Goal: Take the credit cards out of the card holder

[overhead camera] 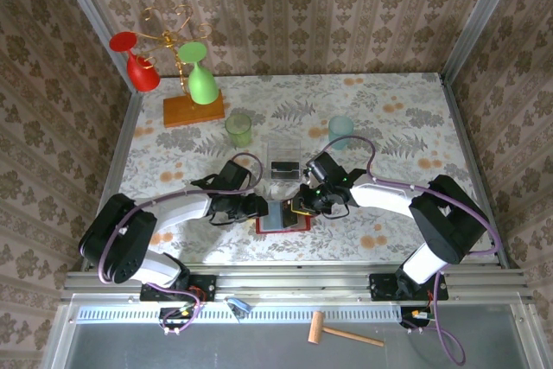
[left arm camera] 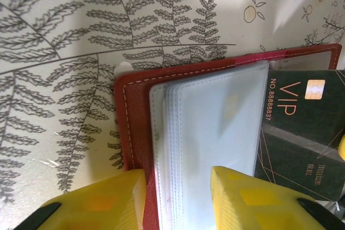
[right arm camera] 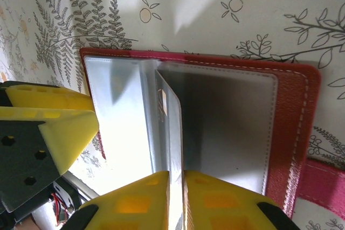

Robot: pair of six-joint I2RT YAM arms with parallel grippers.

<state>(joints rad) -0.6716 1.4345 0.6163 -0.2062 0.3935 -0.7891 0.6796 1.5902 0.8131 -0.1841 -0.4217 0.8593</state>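
The right pincer (right arm camera: 176,179) is closed almost fully on a thin credit card (right arm camera: 171,117) that stands on edge among the clear pockets (right arm camera: 226,122). Such a narrow grip suits drawing out one card without dragging its neighbours. The left pincer (left arm camera: 178,175) stands partly open with nothing clamped, its fingers (left arm camera: 102,203) straddling the stitched outer edge of the card holder (left arm camera: 135,127), probably to pin it flat against that pull. The holder lies open by the middle of the near edge of the desk (overhead camera: 389,127).
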